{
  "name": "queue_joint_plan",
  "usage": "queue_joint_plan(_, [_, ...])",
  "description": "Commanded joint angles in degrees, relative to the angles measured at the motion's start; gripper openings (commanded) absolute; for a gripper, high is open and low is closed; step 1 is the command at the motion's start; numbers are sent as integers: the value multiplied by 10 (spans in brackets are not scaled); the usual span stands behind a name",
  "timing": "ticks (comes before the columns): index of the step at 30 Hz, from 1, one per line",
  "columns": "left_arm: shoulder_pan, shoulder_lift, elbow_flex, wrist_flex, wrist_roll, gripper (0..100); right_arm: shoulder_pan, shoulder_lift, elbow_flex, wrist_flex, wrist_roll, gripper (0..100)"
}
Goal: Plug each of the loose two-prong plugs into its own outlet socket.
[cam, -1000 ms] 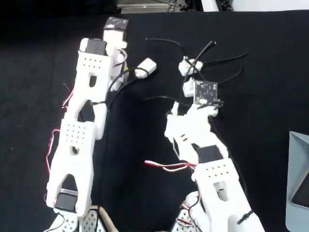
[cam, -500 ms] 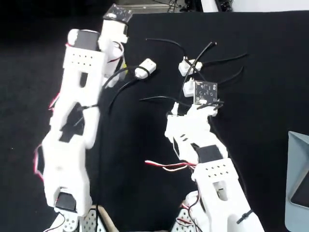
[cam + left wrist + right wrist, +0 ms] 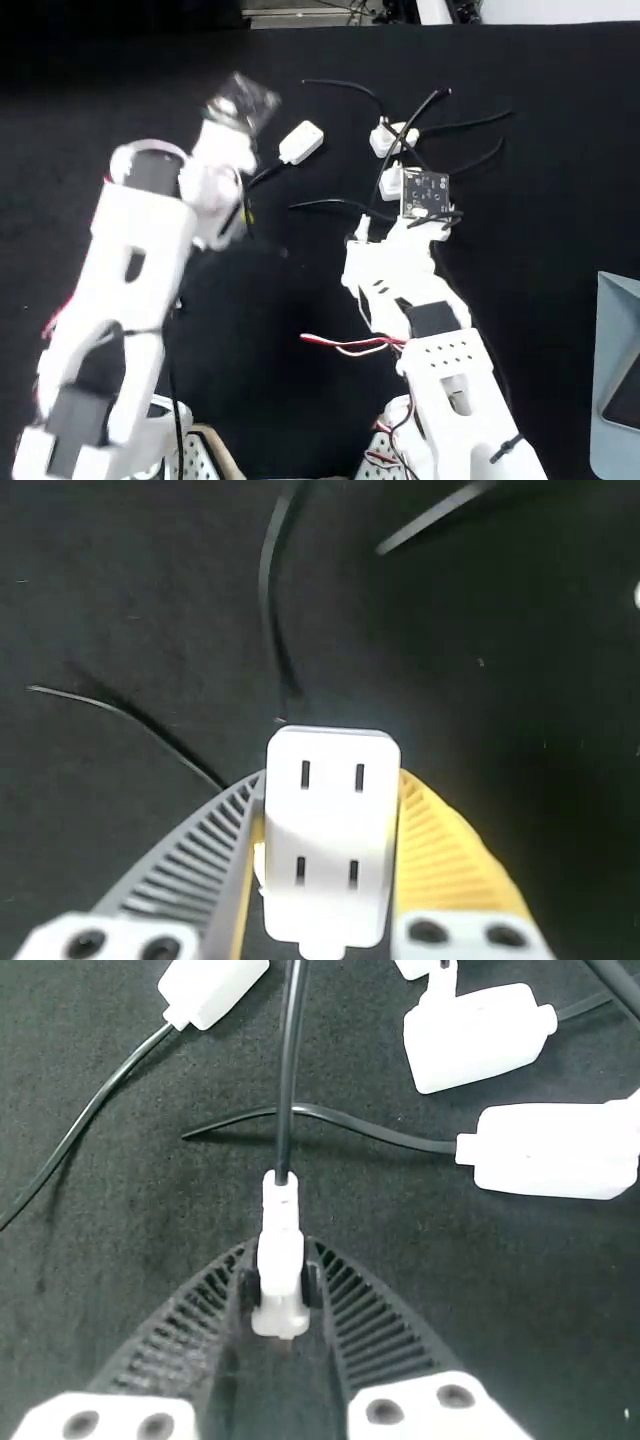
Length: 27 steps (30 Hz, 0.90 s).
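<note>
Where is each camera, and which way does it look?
High view: above the black table, looking down on the white left arm and right arm.
Left wrist view: on the left arm, facing its end effector, shut on a white four-slot outlet block.
Right wrist view: on the right arm, facing its end effector, shut on a white black-corded plug.
Shared: high and right wrist views show that plug.

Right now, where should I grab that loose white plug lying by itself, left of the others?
Grip the loose white plug by its two long sides, mid-body, coming down from above. It lies flat on the black mat, oblong, with its cord leaving one end, so closing across the narrow width should hold best.
</note>
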Motion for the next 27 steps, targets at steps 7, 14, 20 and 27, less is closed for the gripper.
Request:
queue_joint_plan(7, [73,-172,340,-199,-89,30,7,-10,-3,-12,-4,11])
queue_joint_plan(14, [101,-177,415,-251,-133,51,7,-9,-3,-12,-4,12])
queue_joint_plan(20, [87,-183,429,-256,-120,284,-25,-12,7,-12,-3,12])
queue_joint_plan(27, [28,-183,382,-251,-93,288,-28,-15,3,4,28,12])
